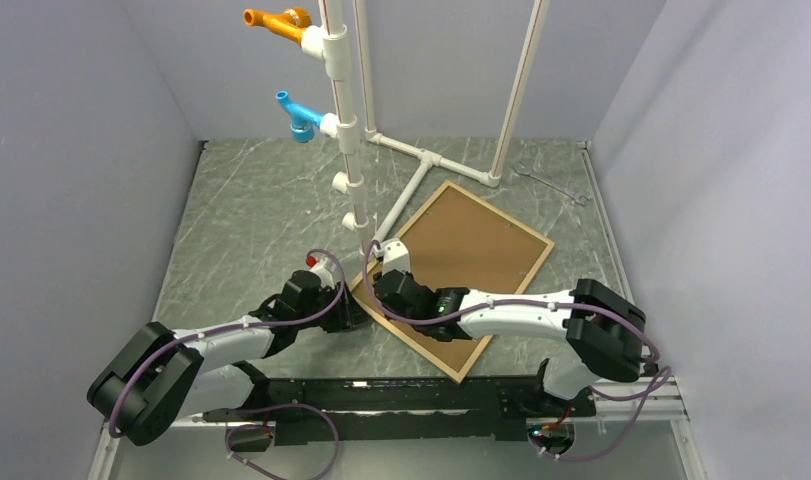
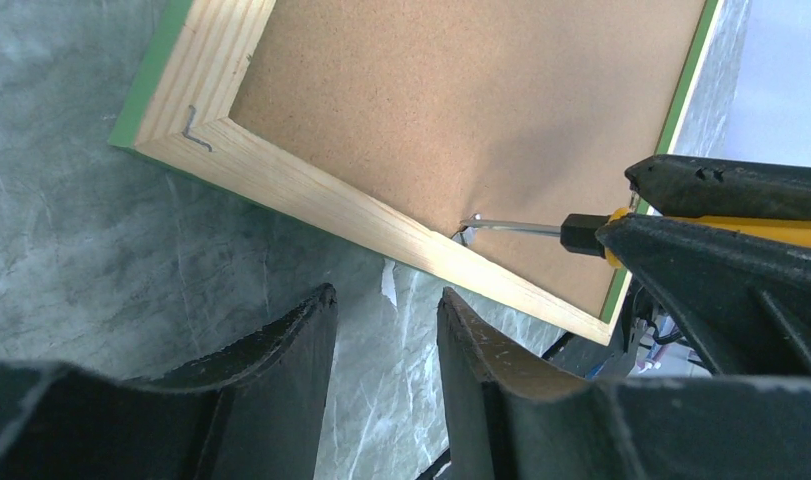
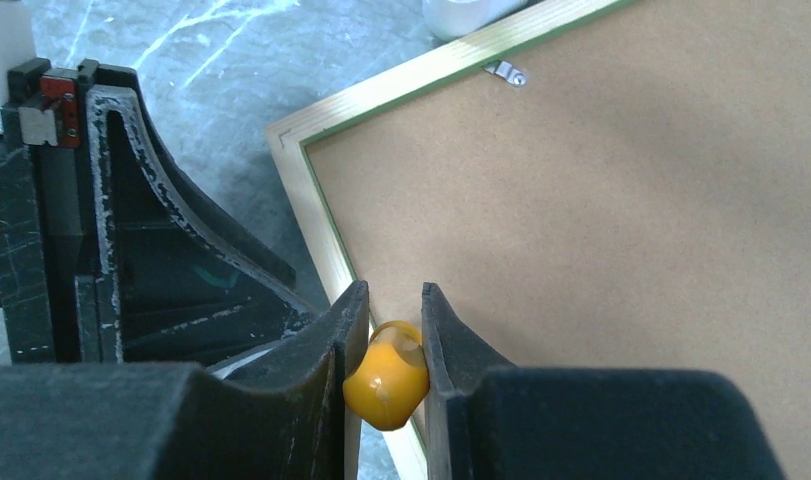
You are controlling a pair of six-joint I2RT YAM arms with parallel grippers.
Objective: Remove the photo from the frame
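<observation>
The frame (image 1: pixel 501 212) lies face down on the table, showing pale wood rails (image 2: pixel 311 190) with green edges and a brown backing board (image 1: pixel 471 265) inside them. The photo is hidden under that board. My right gripper (image 3: pixel 394 300) is shut on the yellow handle of a screwdriver (image 3: pixel 386 385). Its steel shaft (image 2: pixel 521 228) reaches a small metal tab (image 2: pixel 468 232) at the near rail. My left gripper (image 2: pixel 386 300) hovers just off that rail over the table, open, with only marbled tabletop between its fingers.
A white pipe stand (image 1: pixel 343 120) with an orange hook (image 1: pixel 276 22) and a blue hook (image 1: pixel 299 115) rises behind the frame, its base tubes (image 1: pixel 421 165) close to the far corner. A wrench (image 1: pixel 551 180) lies at the back right. Grey walls close three sides.
</observation>
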